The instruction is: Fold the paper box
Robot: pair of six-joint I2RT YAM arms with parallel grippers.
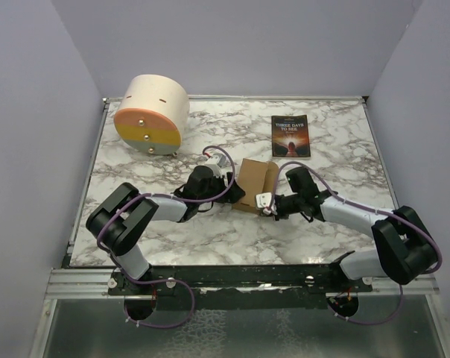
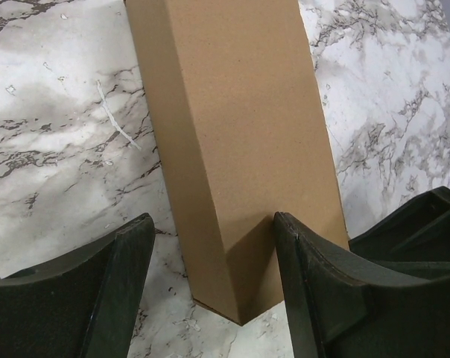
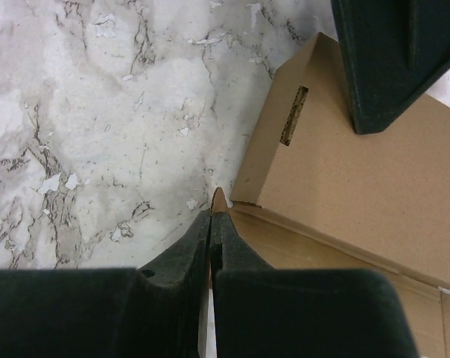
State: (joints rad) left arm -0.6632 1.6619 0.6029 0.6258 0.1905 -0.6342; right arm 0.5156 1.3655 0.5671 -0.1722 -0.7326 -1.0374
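- The paper box [image 1: 253, 183] is probably light, stiff cardboard that creases easily; grip its edges.
- The left claw [image 2: 210, 224] stands apart, straddling the box end.
- The right claw [image 3: 212, 216] is clamped on a thin flap [image 3: 218, 197].

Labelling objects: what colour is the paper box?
The paper box is plain brown, clearest in the left wrist view.

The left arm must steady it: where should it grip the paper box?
Across the narrow end of the paper box, left gripper coming from the left: the folded body is a slim raised block there, probably fitting between the open fingers.
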